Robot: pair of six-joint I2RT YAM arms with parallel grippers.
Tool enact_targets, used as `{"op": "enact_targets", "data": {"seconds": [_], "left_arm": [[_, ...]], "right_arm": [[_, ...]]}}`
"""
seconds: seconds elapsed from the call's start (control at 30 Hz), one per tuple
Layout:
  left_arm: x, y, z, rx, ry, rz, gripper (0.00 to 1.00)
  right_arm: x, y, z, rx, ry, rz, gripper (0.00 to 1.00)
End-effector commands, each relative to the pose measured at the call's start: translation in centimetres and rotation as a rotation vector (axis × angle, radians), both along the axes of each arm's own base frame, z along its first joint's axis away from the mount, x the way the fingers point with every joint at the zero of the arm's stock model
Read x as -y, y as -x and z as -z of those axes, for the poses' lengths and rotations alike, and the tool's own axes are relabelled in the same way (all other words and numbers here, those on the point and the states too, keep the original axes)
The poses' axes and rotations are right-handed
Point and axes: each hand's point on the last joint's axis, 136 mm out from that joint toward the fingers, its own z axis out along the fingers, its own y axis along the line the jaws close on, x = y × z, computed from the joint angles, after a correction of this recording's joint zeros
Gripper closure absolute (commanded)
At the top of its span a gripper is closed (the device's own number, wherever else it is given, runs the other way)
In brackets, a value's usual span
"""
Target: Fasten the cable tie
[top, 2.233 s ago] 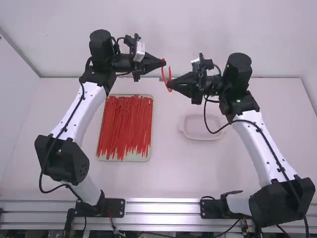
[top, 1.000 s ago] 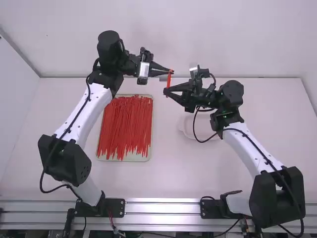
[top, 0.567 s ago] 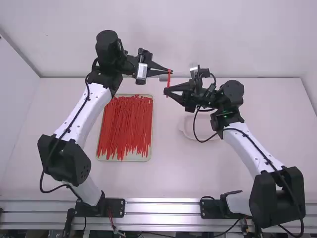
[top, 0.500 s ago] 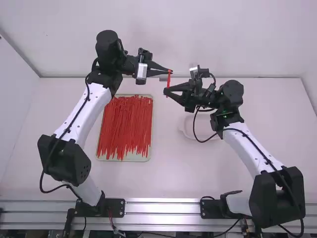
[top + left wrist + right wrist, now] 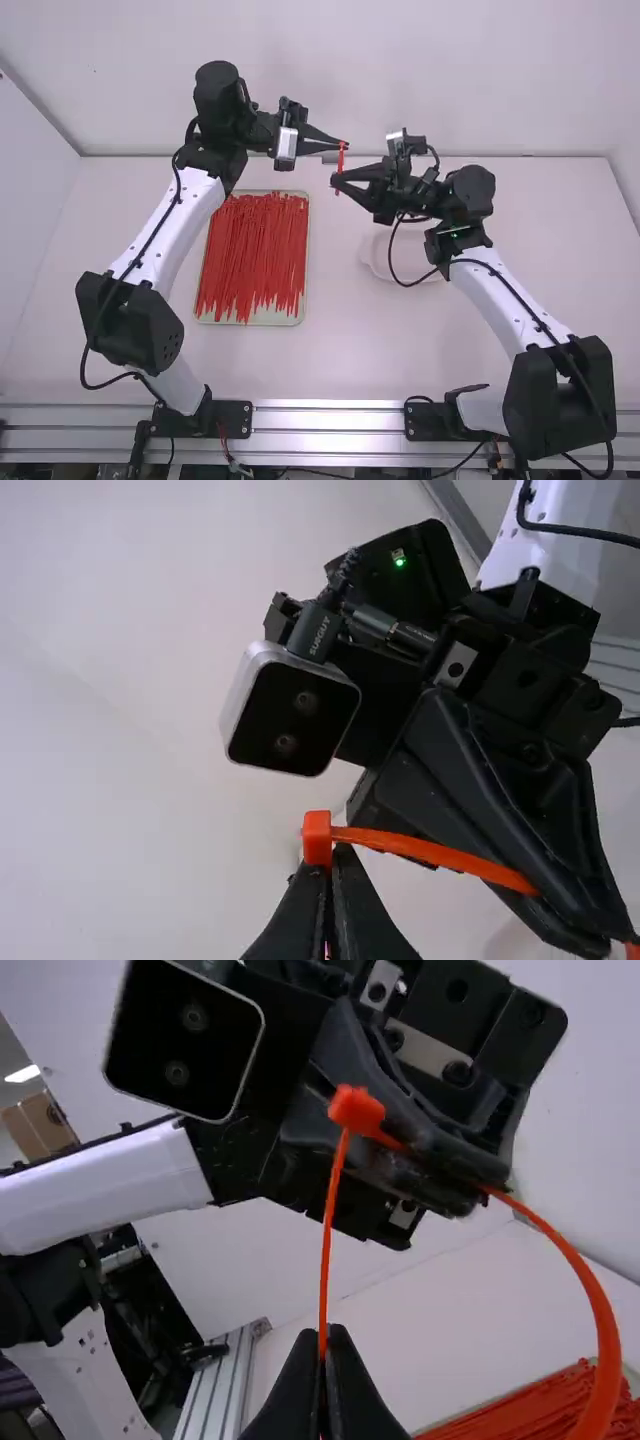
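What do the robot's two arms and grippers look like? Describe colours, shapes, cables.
Both the left arm and right arm have white tubular links and bulky black joints. The left gripper and right gripper are black, with two slim tapering fingers. Black cables loop along the links, and a green light glows on the right arm.

tray (image 5: 305, 300) left of dish (image 5: 375, 265) | cable tie (image 5: 341, 160) aloft between them
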Motion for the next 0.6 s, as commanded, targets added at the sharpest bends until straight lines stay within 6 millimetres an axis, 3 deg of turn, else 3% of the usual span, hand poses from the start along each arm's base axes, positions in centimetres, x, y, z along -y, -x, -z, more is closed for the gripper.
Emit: {"op": "enact_targets", "data": {"seconds": [0.0, 0.57], "left_arm": [[0.0, 1.0, -1.0, 0.055, 0.009, 0.035, 0.98], [0.6, 2.1, 0.0, 0.017, 0.001, 0.092, 0.98]], "right_arm": [[0.2, -0.2, -0.5, -0.024, -0.026, 0.011, 1.00], [1.7, -1.6, -1.9, -0.008, -0.084, 0.101, 1.00]]}}
